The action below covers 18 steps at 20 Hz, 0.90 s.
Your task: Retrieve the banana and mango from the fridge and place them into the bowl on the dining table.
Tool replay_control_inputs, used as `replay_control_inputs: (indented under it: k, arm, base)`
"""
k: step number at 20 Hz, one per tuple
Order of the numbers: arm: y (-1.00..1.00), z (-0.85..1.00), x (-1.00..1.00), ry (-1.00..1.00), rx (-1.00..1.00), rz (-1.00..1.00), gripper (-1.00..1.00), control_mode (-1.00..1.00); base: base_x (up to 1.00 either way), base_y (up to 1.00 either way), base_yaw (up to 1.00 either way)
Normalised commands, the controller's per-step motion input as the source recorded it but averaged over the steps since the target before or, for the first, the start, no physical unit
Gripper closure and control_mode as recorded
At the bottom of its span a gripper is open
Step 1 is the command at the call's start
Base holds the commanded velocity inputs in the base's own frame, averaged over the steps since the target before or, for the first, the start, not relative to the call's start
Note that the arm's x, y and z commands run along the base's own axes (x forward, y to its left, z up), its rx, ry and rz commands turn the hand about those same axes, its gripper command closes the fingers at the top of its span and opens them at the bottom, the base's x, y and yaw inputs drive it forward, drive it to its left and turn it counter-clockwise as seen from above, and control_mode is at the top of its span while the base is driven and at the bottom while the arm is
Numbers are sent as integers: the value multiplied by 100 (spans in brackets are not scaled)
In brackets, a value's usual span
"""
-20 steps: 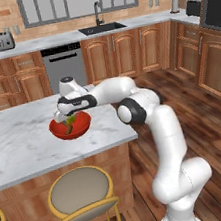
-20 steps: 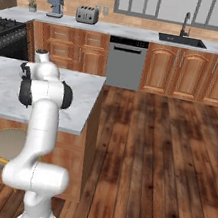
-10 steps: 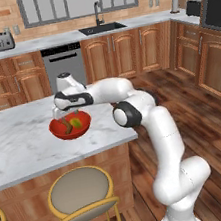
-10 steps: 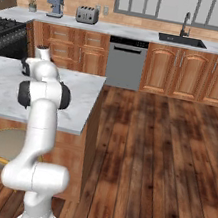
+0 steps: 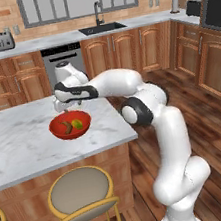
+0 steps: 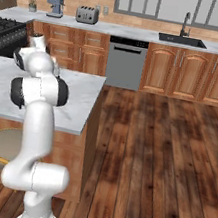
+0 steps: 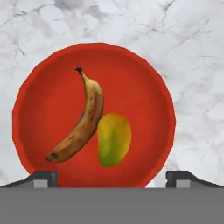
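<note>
The red-orange bowl point(image 7: 144, 78) sits on the marble dining table point(image 7: 192, 39), and both fruits lie inside it. The banana point(image 7: 83, 120) is curved, yellow-brown, with its dark tip pointing up in the hand view. Right beside it, touching, lies the yellow-green mango point(image 7: 113, 139). My gripper point(image 7: 112, 179) hovers straight above the bowl, open, with its two dark fingertips point(image 7: 43, 178) wide apart and nothing between them. From the left base view the bowl point(image 5: 59, 128) holds the mango point(image 5: 77, 123), with the gripper point(image 5: 67, 108) just above it.
Two stools point(image 5: 79, 191) stand at the near side of the dining table point(image 5: 16, 142). Wall counters with a sink point(image 5: 102, 28), a toaster point(image 5: 0, 42) and a dishwasher point(image 5: 62, 64) run along the back. Wooden floor stretches to the right.
The gripper has opened wide and risen a little above the bowl; the mango now lies free in the bowl next to the banana.
</note>
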Motion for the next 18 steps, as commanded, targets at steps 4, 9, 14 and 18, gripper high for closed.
replay_control_inputs:
  k: [4, 9, 14, 18]
  arm:
    - [-84, 77, -100, -34, 0, -4, -100, -100]
    - [-86, 76, -100, -31, 0, -7, -100, -100]
    - [-93, 68, -100, -26, 0, -10, -100, -100]
    - [-96, 60, -100, -22, 1, -11, -100, -100]
  base:
    - [0, 0, 0]
    - [0, 0, 0]
    - [0, 0, 0]
    - [0, 0, 0]
